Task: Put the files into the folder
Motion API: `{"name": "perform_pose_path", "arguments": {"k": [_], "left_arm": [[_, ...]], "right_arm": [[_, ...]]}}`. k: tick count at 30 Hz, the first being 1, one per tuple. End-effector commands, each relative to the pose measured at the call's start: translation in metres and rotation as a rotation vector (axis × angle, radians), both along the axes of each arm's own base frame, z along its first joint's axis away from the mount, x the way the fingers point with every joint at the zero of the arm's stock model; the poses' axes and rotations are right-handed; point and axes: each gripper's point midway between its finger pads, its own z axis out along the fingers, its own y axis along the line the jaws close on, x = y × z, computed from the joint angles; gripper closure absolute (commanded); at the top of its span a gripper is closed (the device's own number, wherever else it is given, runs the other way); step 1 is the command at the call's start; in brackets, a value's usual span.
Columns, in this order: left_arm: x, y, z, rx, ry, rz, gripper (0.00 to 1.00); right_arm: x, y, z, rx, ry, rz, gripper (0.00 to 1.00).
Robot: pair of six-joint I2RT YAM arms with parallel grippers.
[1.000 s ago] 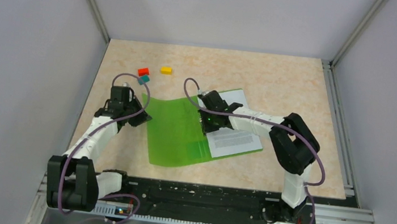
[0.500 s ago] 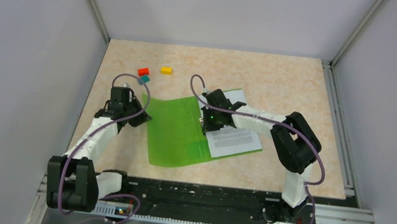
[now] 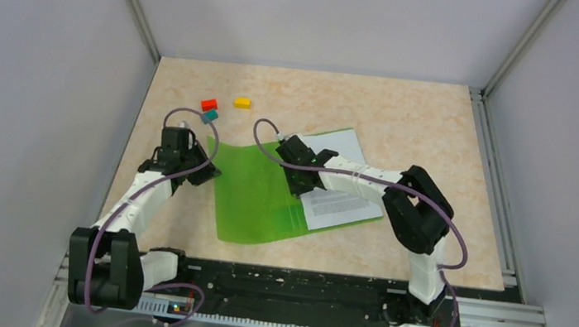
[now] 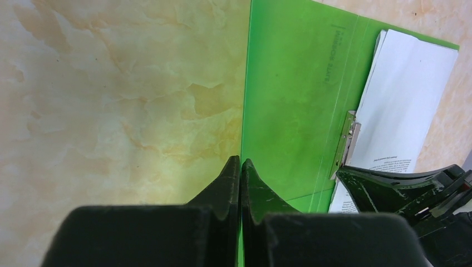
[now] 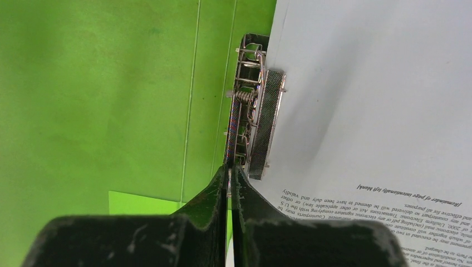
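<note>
The green folder lies open on the table, its left cover curling up. The files, white printed sheets, rest on its right half beside the metal clip along the spine. My left gripper is shut on the left edge of the folder's cover, and the thin green sheet runs between its jaws. My right gripper sits at the near end of the clip, shut on the clip's thin metal lever. The sheets' edge lies against the clip.
A red block, a teal block and a yellow block lie at the back left of the table. Grey walls close in the left, right and far sides.
The right wrist has turned a little in place at the folder's spine, still shut. The left arm and the folder's cover have stayed put.
</note>
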Motion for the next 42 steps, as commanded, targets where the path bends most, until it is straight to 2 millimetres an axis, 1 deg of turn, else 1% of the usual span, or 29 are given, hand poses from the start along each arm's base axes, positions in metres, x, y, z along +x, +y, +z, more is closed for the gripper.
{"name": "perform_pose_path", "arguments": {"k": [1, 7, 9, 12, 16, 20, 24, 28, 30, 35, 38, 42], "left_arm": [[-0.010, -0.025, 0.002, -0.109, 0.018, -0.069, 1.00], [-0.009, -0.027, 0.002, -0.112, 0.017, -0.071, 1.00], [-0.009, -0.027, 0.003, -0.113, 0.016, -0.071, 1.00], [-0.009, -0.028, 0.003, -0.114, 0.014, -0.073, 1.00], [-0.009, -0.028, 0.003, -0.116, 0.013, -0.072, 1.00], [-0.009, -0.028, 0.002, -0.118, 0.015, -0.074, 1.00], [-0.009, -0.029, 0.002, -0.122, 0.011, -0.077, 1.00], [-0.010, -0.030, 0.000, -0.127, 0.016, -0.079, 1.00], [-0.011, -0.030, 0.000, -0.128, 0.018, -0.079, 1.00], [-0.011, -0.031, 0.000, -0.132, 0.015, -0.079, 1.00], [-0.012, -0.030, 0.000, -0.127, 0.013, -0.078, 1.00], [-0.012, -0.029, 0.001, -0.120, 0.010, -0.079, 1.00]], "right_arm": [[-0.048, -0.010, -0.072, -0.168, 0.165, 0.087, 1.00], [-0.056, -0.013, -0.089, -0.209, 0.213, 0.103, 1.00], [-0.057, -0.017, -0.096, -0.252, 0.216, 0.102, 1.00], [-0.066, -0.013, -0.104, -0.261, 0.251, 0.117, 1.00], [-0.077, -0.005, -0.111, -0.216, 0.311, 0.133, 1.00], [-0.091, 0.010, -0.116, -0.127, 0.386, 0.185, 1.00], [-0.098, 0.013, -0.120, -0.099, 0.430, 0.215, 1.00], [-0.102, 0.019, -0.120, -0.018, 0.487, 0.219, 1.00], [-0.102, 0.019, -0.117, 0.022, 0.503, 0.207, 1.00], [-0.090, 0.016, -0.105, 0.070, 0.480, 0.166, 1.00], [-0.081, 0.018, -0.090, 0.102, 0.449, 0.152, 1.00], [-0.072, 0.025, -0.064, 0.135, 0.398, 0.153, 1.00]]}}
